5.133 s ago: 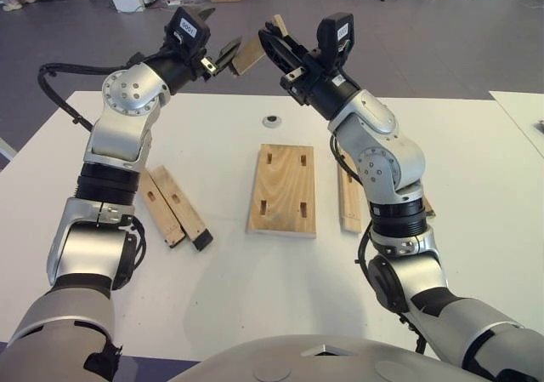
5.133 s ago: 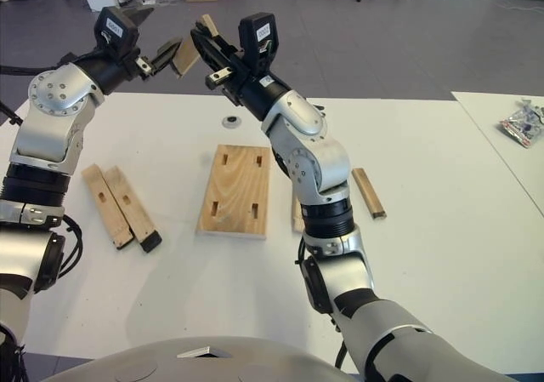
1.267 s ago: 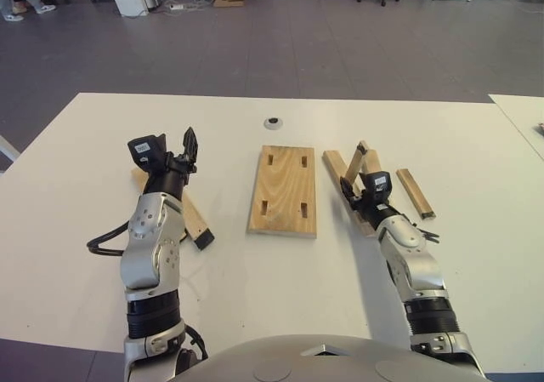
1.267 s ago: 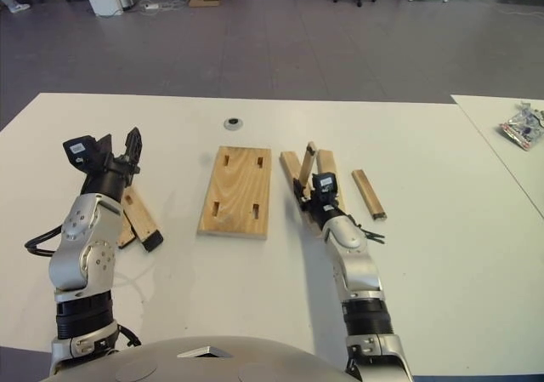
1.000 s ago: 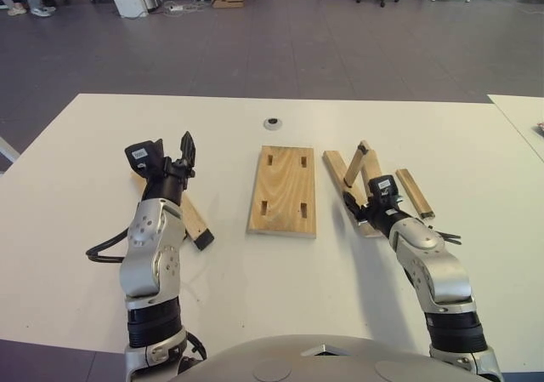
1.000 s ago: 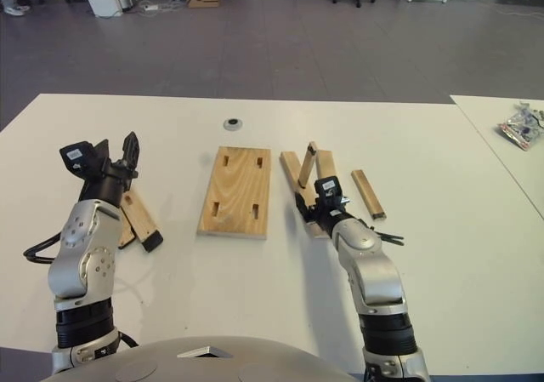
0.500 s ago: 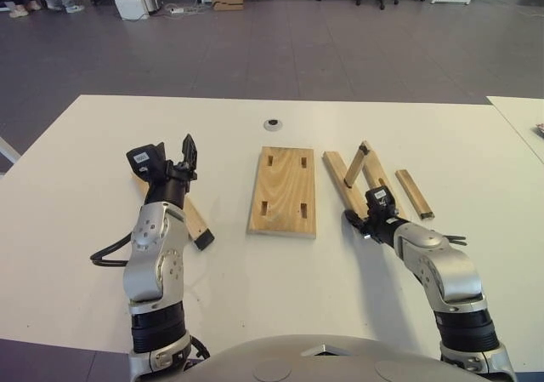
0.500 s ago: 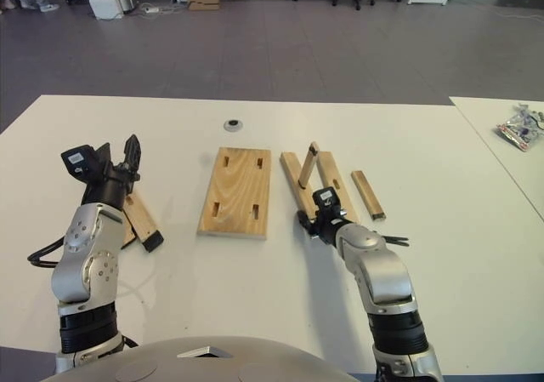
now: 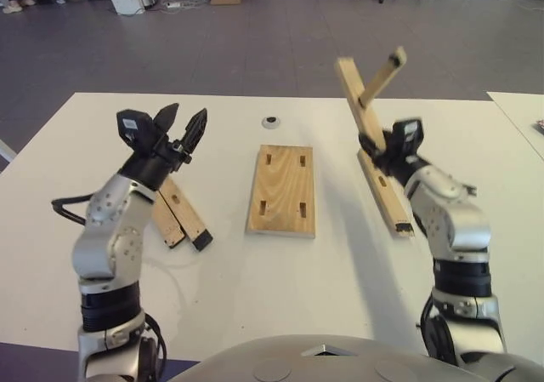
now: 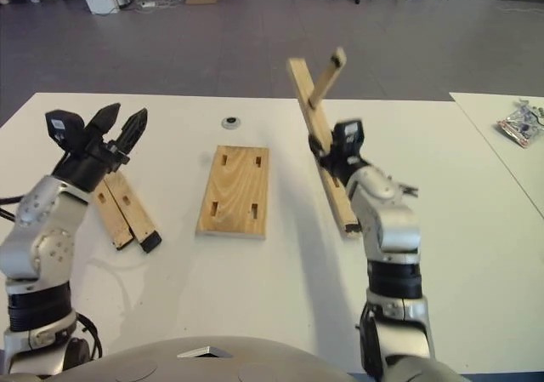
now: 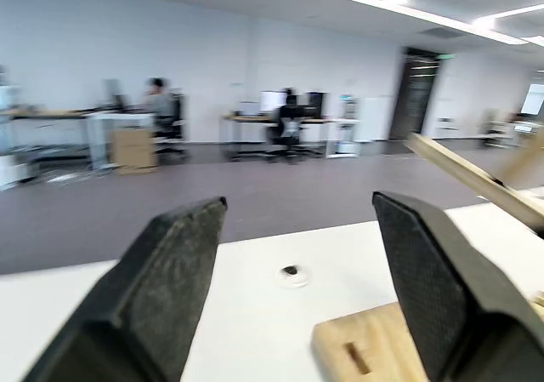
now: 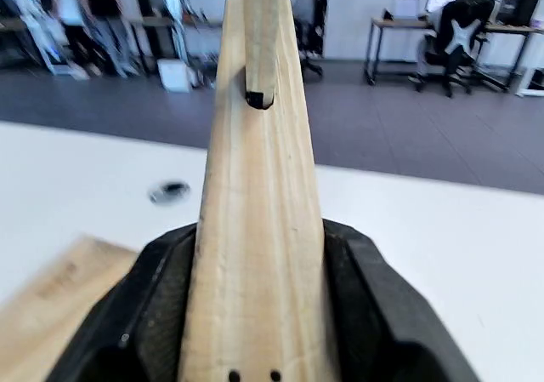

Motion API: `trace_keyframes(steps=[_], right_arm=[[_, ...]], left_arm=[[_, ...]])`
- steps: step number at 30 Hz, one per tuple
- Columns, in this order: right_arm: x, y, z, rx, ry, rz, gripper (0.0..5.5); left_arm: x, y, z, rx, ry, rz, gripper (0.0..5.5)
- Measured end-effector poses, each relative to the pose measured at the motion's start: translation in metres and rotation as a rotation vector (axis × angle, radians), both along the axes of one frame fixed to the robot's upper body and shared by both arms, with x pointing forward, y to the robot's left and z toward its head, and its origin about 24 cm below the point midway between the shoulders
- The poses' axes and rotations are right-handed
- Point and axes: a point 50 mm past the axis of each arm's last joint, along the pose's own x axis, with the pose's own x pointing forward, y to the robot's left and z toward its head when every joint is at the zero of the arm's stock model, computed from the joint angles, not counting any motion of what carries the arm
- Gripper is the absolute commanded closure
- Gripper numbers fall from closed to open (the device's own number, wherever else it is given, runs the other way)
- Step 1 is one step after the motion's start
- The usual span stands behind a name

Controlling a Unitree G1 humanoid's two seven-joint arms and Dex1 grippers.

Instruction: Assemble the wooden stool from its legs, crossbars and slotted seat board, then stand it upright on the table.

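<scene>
My right claw (image 12: 259,301) is pinching a slotted leg (image 9: 355,101) low on its length, one dark finger pressed against each long side. I hold it lifted off the table (image 9: 255,288), leaning with its free end up toward 11 o'clock. A crossbar (image 9: 382,76) sits plugged into the slot near that upper end and sticks out toward 1 o'clock, so the two pieces make a lopsided V above my wrist. This held pair hangs at about 2 o'clock from the seat board (image 9: 282,189), which lies flat in the middle of the table with four slots facing up, its long axis running 12 to 6. At 3 o'clock from the board, under my right forearm, a second leg (image 9: 387,196) lies on the table; I cannot tell whether the held leg's lower end touches it. At 9 o'clock from the board a pair of legs (image 9: 177,213) lies side by side and touching, slots up, one with a dark end. My left claw (image 9: 180,127) hovers high above their far ends, fingers spread wide and gripping nothing. A small round fitting (image 9: 271,122) sits in the tabletop at 12 o'clock from the board.
</scene>
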Motion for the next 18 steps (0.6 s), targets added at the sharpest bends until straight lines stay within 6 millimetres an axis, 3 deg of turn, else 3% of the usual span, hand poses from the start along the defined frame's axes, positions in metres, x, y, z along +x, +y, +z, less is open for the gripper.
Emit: trace_keyframes(steps=[4,6,11,18], right_arm=[[-0.009,0.039,0.045,0.232,-0.068,0.413,3.43],[-0.016,0.047,0.058,0.290,-0.076,0.558,3.43],[-0.028,0.047,0.079,0.422,-0.035,0.819,3.43],[-0.044,0.063,0.085,0.550,0.046,1.002,3.43]], left_arm=[[0.016,-0.004,0.038,-0.144,-0.027,-0.261,1.39],[0.018,-0.008,0.051,-0.225,0.004,-0.393,1.03],[0.009,-0.014,0.080,-0.426,0.105,-0.769,0.20],[0.010,-0.021,0.085,-0.535,0.217,-0.883,0.12]])
